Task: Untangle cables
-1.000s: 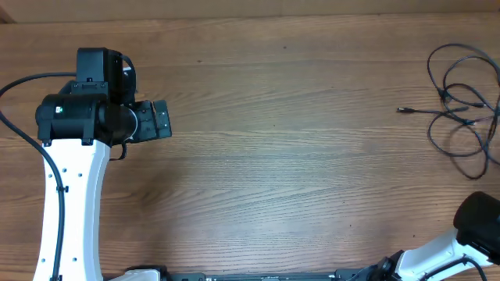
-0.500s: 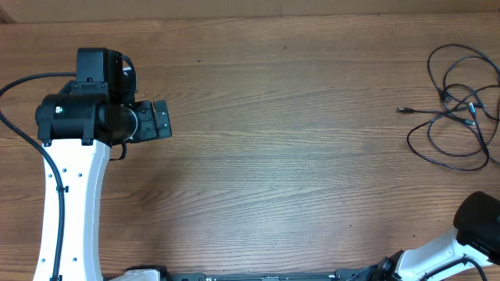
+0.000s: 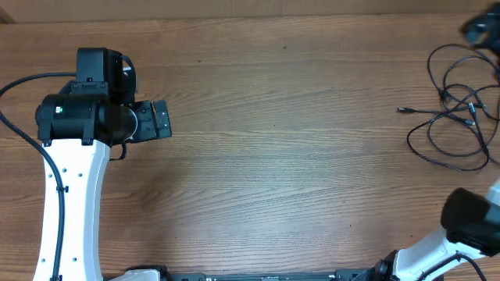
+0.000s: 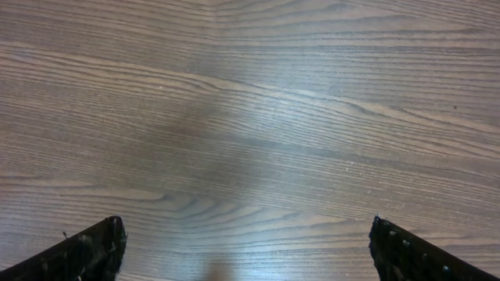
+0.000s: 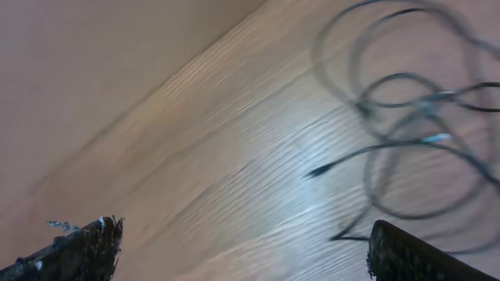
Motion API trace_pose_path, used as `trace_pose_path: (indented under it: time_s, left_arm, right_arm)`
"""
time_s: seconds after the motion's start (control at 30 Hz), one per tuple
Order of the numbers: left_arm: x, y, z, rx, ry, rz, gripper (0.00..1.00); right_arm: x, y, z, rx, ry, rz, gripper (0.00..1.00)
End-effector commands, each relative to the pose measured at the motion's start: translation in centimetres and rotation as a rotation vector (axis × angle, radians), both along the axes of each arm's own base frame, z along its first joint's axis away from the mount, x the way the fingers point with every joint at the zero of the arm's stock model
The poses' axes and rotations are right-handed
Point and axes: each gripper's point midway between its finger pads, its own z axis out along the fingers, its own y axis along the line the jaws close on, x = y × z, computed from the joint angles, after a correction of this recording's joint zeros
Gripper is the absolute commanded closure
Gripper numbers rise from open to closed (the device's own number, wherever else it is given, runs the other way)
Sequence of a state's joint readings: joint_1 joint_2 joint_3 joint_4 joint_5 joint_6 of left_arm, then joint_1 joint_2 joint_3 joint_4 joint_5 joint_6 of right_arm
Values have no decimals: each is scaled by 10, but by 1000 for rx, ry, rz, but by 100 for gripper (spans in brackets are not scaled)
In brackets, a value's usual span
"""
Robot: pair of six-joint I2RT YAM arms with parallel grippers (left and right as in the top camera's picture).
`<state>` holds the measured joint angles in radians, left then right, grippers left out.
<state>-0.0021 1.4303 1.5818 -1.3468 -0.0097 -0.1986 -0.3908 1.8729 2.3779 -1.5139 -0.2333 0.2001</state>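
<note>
The cables (image 3: 457, 109) lie as a tangle of thin black loops at the right edge of the wooden table (image 3: 297, 156), with one plug end (image 3: 402, 110) pointing left. In the right wrist view the cables (image 5: 406, 117) show blurred at the upper right. My right gripper (image 5: 246, 250) is open with only wood between its fingers, and the nearest loop runs just beside the right finger. Overhead it is only a dark blur (image 3: 478, 30) beyond the tangle. My left gripper (image 4: 246, 250) hangs open over bare wood at the far left (image 3: 160, 121), far from the cables.
The white left arm (image 3: 66, 195) stands along the left side with its own thick black wire (image 3: 23, 86). The right arm's base (image 3: 469, 226) sits at the bottom right corner. The table's far edge runs along the top.
The lower loop of the cables spread out to the left. The right arm swung, its base shifted and a dark blur of it appeared at the top right. The left arm stayed still.
</note>
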Motion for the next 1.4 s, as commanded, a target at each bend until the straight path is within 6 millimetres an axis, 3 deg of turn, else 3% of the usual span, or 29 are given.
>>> trace_pose_path:
  time_s: [0.0, 0.1, 0.13, 0.23, 0.43, 1.07, 1.23, 1.37]
  left_arm:
    - [0, -1, 11, -2, -36, -18, 0]
    - [0, -1, 11, -2, -36, -18, 0]
    - [0, -1, 11, -2, -36, -18, 0]
    - [0, -1, 11, -2, -36, -18, 0]
    - [0, -1, 11, -2, -36, -18, 0]
    - [0, -1, 11, -2, -35, -18, 0]
    - [-13, 8, 29, 50, -108, 3, 0]
    - [-14, 8, 45, 48, -308, 8, 0]
  right_arm:
    - [7, 43, 7, -15, -23, 151, 0]
    - [12, 79, -2, -6, 1, 239, 0]
    - [13, 97, -10, 1, 24, 282, 0]
    - [13, 128, -27, 6, 68, 364, 0]
    - [11, 162, -58, -36, 142, 467, 0]
    - [10, 167, -58, -21, 142, 477, 0]
    - [10, 167, -58, -21, 142, 477, 0]
    - [10, 167, -58, -21, 142, 477, 0]
